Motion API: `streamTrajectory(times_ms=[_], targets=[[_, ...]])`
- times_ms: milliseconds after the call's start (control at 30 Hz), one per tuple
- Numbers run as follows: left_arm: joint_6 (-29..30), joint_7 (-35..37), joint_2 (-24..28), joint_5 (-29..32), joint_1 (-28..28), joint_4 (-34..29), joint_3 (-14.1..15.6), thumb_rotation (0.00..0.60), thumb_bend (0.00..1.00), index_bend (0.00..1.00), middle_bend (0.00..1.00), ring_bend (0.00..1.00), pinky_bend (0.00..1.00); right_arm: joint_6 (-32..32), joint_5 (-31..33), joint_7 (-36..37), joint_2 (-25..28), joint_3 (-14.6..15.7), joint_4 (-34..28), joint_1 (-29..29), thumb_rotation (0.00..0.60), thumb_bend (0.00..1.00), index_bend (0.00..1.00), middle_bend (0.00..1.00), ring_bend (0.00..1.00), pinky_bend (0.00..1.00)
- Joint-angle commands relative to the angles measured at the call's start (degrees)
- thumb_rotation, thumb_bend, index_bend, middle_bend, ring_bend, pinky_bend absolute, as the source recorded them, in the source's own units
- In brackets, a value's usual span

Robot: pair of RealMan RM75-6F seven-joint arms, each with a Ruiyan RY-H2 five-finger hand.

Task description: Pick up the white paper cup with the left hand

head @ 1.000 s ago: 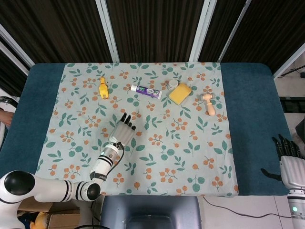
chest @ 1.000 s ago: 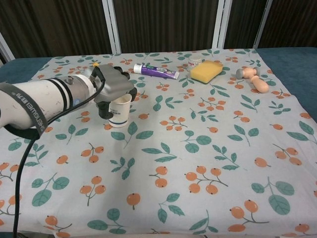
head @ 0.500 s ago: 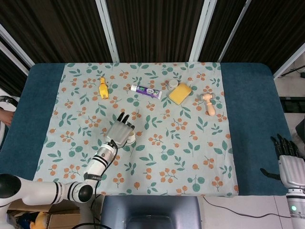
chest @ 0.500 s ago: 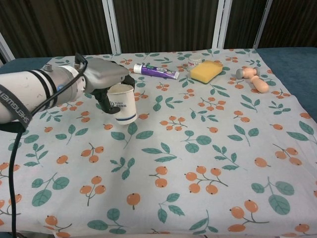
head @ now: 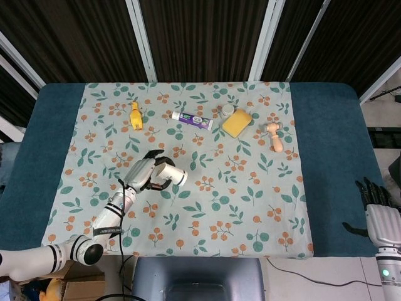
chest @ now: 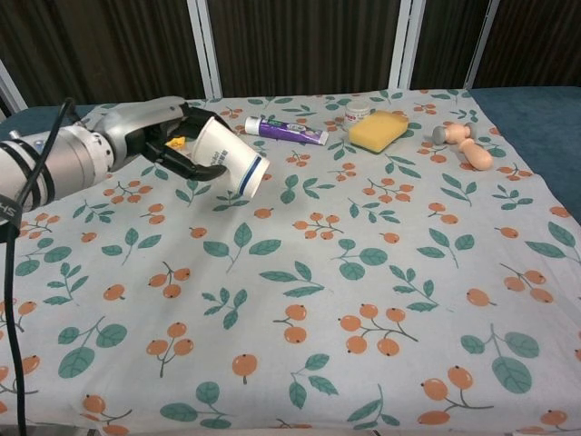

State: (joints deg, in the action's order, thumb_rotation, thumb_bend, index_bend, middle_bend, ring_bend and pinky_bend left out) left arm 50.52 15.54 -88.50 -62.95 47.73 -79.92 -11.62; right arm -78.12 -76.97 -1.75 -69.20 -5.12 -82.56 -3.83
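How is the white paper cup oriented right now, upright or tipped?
Tipped. The left hand holds the white paper cup off the tablecloth, base pointing down-right.

A cloth with leaves and berries (head: 250,207) covers the table. Near its far edge lie a yellow toy (head: 135,115), a tube (head: 192,118), a small white jar (head: 227,110) touching a yellow sponge (head: 237,123), and a wooden toy (head: 274,137).

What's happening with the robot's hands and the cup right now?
Left hand grips white paper cup, lifted, tipped sideways. Right hand idle off the floral tablecloth, fingers apart. Nothing in the way.
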Motion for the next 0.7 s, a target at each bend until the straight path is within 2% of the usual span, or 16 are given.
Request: streamTrajectory(times_ms=[33,267,333,400,467,533,700], targets=[[-2.7,14.2,-4.0,-9.8,-4.6,11.7,1.6,0.600,0.38,0.36,0.35,0.00,0.02,0.1,0.0,0.0,0.1,0.1,-0.1,0.0,0.600,0.02,0.00,0.00,0.00,0.00],[-3.0,21.7,-6.6,-14.5,-4.7,18.2,3.4,0.600,0.38,0.34,0.33,0.00,0.03,0.4,-0.1,-0.5,0.1,0.5,-0.5,0.0,0.600,0.02,0.00,0.00,0.00,0.00],[-3.2,22.5,-6.8,-15.4,-4.6,19.0,3.9,0.600,0.38,0.27,0.28,0.00,0.03,1.1,0.5,-0.9,0.4,0.5,-0.9,-0.1,0.600,0.02,0.00,0.00,0.00,0.00],[-3.7,23.2,-6.7,-16.1,-4.4,19.2,4.3,0.600,0.38,0.14,0.20,0.00,0.04,1.2,0.7,-1.1,0.6,0.4,-1.3,-0.2,0.600,0.02,0.00,0.00,0.00,0.00],[-3.7,23.2,-6.6,-16.7,-4.3,19.4,4.6,0.600,0.37,0.03,0.10,0.00,0.04,1.0,0.7,-1.1,0.6,0.3,-1.4,-0.2,0.600,0.02,0.00,0.00,0.00,0.00],[-3.2,22.5,-6.6,-17.1,-4.2,19.5,4.6,0.600,0.37,0.00,0.01,0.00,0.03,1.0,0.7,-1.1,0.7,0.4,-1.5,-0.1,0.600,0.02,0.00,0.00,0.00,0.00],[0.8,16.3,-6.5,-18.8,-4.6,19.4,4.8,0.600,0.37,0.00,0.00,0.00,0.02,0.9,1.0,-0.8,0.7,0.3,-1.2,0.0,0.600,0.02,0.00,0.00,0.00,0.00]])
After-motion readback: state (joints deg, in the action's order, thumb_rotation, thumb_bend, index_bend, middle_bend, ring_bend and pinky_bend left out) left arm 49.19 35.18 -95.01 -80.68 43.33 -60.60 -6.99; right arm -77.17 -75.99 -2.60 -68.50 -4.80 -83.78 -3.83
